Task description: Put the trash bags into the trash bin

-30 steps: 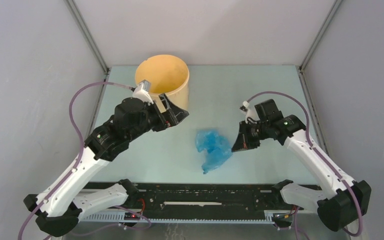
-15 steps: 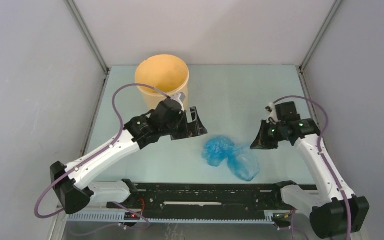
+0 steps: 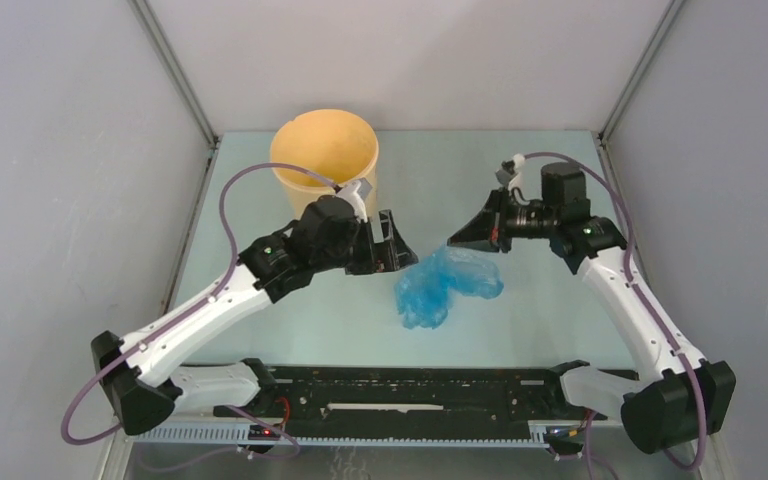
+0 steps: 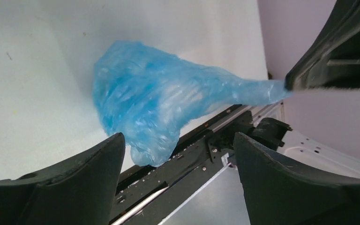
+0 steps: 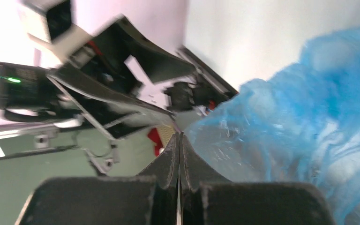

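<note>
The light-blue trash bag hangs crumpled over the table's middle, its top corner pulled up to my right gripper. That gripper is shut on the bag's corner; in the right wrist view the jaws are pressed together with the bag bulging just right of them. My left gripper is open and empty, just left of the bag. In the left wrist view the bag lies beyond the spread fingers and stretches right to the other gripper. The yellow-tan trash bin stands at the back left, behind my left wrist.
Grey walls close in the table on the left, right and back. The black rail with both arm bases runs along the near edge, close below the bag.
My right gripper has swung up and back, shut on the bag's corner, and lifted it. The bag has moved slightly right and farther back. The left arm has moved down and to the right.
</note>
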Controlling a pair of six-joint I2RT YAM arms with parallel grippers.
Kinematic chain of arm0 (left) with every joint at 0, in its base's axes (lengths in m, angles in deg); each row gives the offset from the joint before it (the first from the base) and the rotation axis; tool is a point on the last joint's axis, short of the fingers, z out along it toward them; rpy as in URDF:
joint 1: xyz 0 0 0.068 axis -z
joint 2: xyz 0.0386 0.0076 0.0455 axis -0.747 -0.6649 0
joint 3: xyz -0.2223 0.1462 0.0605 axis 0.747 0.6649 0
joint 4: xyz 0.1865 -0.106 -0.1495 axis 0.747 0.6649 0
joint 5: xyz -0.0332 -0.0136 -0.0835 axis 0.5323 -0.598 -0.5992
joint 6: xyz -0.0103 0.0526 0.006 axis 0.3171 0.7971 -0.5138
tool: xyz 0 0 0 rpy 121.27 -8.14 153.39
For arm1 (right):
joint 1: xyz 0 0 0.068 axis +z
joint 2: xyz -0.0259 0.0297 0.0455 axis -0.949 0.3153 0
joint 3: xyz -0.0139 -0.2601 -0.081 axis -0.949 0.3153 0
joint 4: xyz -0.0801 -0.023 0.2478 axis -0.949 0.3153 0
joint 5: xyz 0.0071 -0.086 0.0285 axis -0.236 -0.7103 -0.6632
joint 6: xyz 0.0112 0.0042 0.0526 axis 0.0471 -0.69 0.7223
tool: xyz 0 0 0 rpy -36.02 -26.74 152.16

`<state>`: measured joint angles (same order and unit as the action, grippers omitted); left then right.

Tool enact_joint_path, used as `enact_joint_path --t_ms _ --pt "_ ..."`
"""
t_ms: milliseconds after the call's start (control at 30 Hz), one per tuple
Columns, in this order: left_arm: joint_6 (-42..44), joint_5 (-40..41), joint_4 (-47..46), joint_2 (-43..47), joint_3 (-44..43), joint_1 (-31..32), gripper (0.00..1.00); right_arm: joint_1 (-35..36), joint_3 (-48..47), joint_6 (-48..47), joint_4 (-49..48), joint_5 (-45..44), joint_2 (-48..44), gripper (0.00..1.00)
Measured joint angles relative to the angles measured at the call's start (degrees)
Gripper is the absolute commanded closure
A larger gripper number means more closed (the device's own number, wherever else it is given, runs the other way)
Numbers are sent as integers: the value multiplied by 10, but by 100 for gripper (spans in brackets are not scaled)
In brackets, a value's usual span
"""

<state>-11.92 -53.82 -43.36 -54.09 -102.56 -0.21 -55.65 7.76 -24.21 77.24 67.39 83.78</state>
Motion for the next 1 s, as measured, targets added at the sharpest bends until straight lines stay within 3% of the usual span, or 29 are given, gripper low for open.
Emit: enact_joint_path --t_ms 200,400,500,600,667,733,867,1000 --pt "7 -3 -20 46 0 0 1 -25 -66 152 -113 49 -5 100" --pt "35 12 -12 56 -1 14 0 -27 -86 201 -125 42 -40 100" --pt "49 33 13 51 -4 28 4 -34 -86 177 -97 23 -40 77" --pt "54 42 29 27 -8 34 3 -47 -101 94 -3 -19 -22 29" --pt "56 40 32 1 -9 34 0 -52 -114 11 82 -76 -4 15" --pt "56 32 29 -33 -9 35 0 -55 -115 -56 152 -135 1 10" --pt "57 4 17 -123 -12 42 0 -65 -115 -170 272 -235 -14 9" --pt "68 -27 11 -216 -34 64 0 -75 -115 -211 321 -273 -44 9"
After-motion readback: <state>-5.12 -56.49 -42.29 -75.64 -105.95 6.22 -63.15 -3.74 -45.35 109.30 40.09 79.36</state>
